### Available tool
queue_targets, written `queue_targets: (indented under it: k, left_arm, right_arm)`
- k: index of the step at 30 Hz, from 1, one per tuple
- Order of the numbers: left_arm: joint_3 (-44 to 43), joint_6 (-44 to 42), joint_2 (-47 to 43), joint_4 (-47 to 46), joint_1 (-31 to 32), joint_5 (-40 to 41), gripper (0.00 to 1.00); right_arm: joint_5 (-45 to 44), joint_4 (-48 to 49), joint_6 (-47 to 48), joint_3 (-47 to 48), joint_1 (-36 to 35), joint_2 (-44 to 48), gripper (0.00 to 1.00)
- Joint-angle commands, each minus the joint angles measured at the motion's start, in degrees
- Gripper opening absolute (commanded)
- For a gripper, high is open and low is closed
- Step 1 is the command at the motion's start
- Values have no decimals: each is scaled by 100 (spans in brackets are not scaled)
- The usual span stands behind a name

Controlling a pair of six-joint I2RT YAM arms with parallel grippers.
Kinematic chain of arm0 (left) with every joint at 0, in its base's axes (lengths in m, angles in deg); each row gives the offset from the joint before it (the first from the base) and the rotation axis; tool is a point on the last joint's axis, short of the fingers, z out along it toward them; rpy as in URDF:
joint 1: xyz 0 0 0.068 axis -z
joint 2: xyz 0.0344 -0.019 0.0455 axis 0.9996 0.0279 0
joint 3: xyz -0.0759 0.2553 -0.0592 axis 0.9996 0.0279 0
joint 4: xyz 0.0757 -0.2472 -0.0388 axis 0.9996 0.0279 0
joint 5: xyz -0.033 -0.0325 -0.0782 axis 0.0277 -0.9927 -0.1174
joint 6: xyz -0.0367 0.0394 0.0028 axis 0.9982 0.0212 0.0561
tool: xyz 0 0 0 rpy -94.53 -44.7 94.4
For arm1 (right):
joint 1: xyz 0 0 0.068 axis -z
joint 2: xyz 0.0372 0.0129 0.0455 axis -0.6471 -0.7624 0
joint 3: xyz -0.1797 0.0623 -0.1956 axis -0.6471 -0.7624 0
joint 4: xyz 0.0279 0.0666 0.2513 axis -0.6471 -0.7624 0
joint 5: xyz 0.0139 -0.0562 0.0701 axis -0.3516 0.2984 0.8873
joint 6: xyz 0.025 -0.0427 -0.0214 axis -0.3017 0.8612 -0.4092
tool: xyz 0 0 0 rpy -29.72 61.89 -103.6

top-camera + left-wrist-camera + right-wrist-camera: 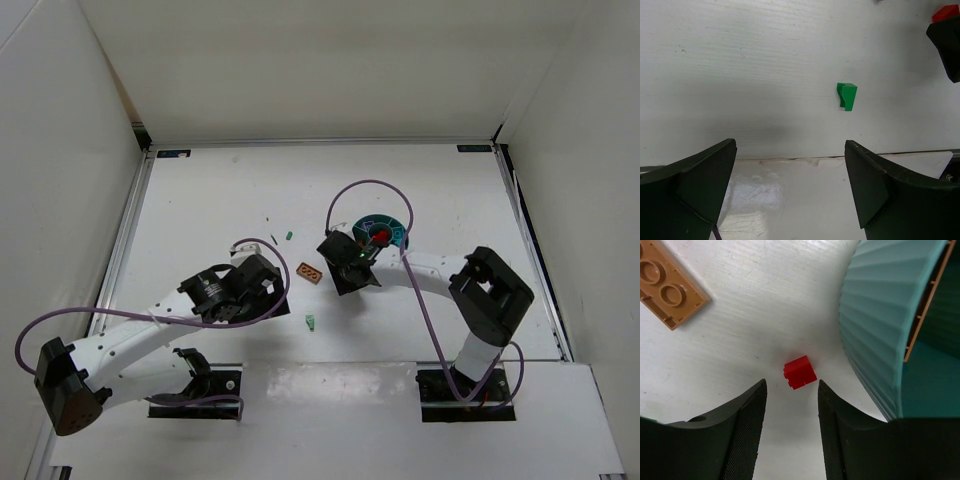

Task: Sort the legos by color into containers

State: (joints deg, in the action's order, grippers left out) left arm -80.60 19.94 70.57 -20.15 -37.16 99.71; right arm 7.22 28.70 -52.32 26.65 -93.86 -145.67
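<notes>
Right wrist shows red lego (800, 372) just beyond parted fingers (742, 432).

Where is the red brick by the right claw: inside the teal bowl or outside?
Outside. The red brick lies on the table beside the teal bowl, against none of its ribbed outer wall, just ahead of the open right claw.

In the right wrist view the teal bowl (875, 325) runs off the right edge; only its ribbed wall and a slice of its inside show. The tan plate (670, 285) is cut by the top and left edges. From above, the right gripper (368, 248) hides the bowl's near-left rim, and the bowl's contents are too small to tell.
</notes>
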Motion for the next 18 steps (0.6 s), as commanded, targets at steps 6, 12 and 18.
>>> queue_targets:
  k: [6, 12, 18]
  left_arm:
    - [3, 65, -179, 67, 35, 120, 100]
    - [39, 91, -320, 102, 26, 190, 100]
    - [-49, 65, -276, 173, 35, 252, 100]
  right_arm:
    - [-559, 60, -411, -37, -34, -268, 49]
    - [-453, 201, -482, -73, 19, -391, 47]
    - [-471, 140, -464, 15, -25, -444, 24]
